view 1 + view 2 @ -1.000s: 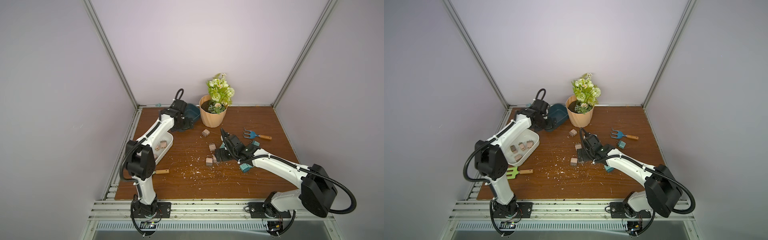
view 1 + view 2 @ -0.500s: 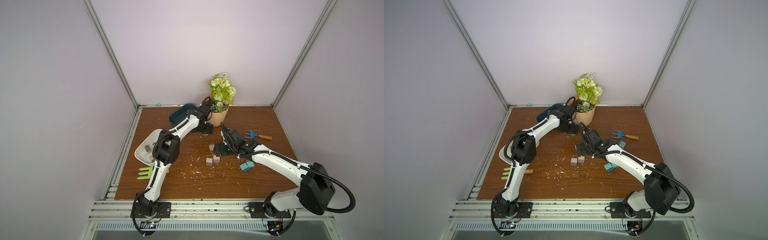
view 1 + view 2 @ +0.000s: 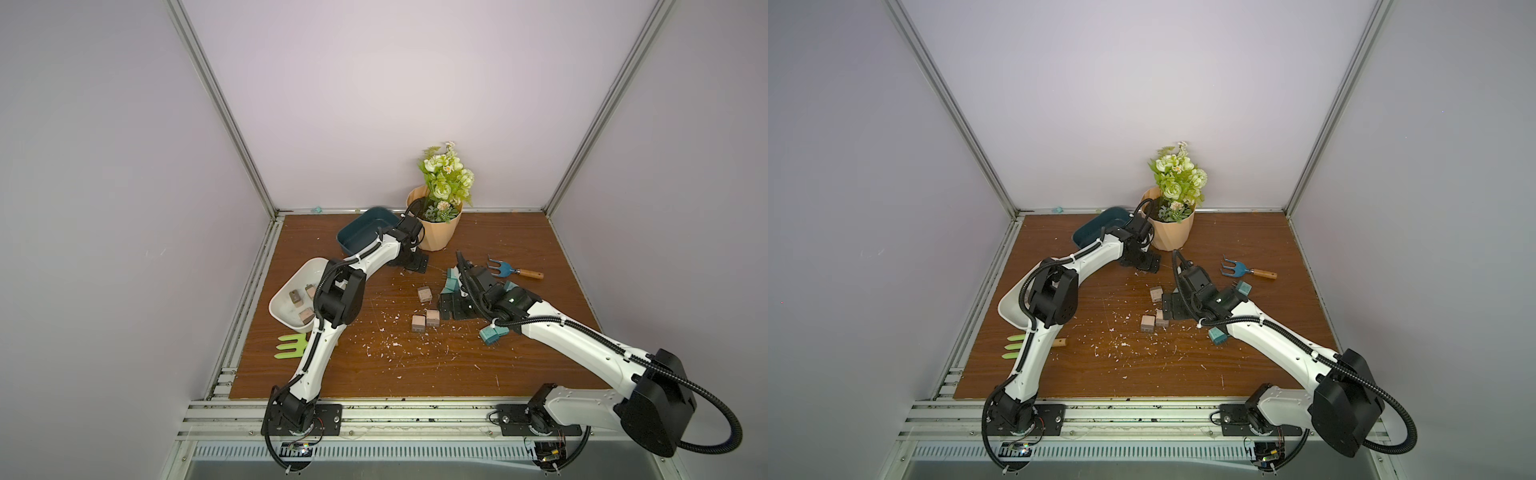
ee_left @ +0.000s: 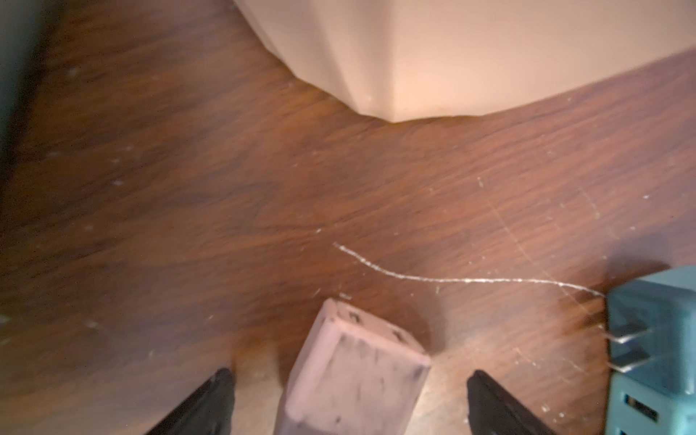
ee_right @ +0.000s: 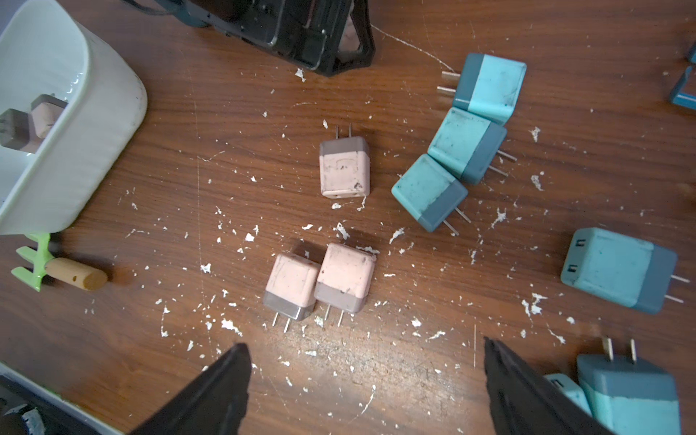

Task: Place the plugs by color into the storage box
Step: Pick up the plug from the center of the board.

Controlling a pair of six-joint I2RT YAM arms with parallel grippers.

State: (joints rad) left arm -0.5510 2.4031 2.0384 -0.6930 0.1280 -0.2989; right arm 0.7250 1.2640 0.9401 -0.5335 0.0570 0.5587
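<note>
Left gripper point(image 4: 350, 380): jaws spread, straddling a pink plug point(image 4: 357, 361) at the flower pot's point(image 4: 470, 56) 7 o'clock. It looks lined up to pinch, likely for the white tray point(image 3: 291, 278) at 9 o'clock, which holds pinks. Right gripper point(image 5: 365, 348): spread, empty, over loose pink plugs point(image 5: 344, 165), with teal plugs point(image 5: 467, 145) beside them. Teal tray point(image 3: 357, 237) at pot's 9.

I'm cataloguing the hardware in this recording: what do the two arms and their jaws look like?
The left arm and right arm match: white link shells, black joint housings and bases, black ribbed cables looping outside. Their jaws are black and taper to broad, blunt tips.
</note>
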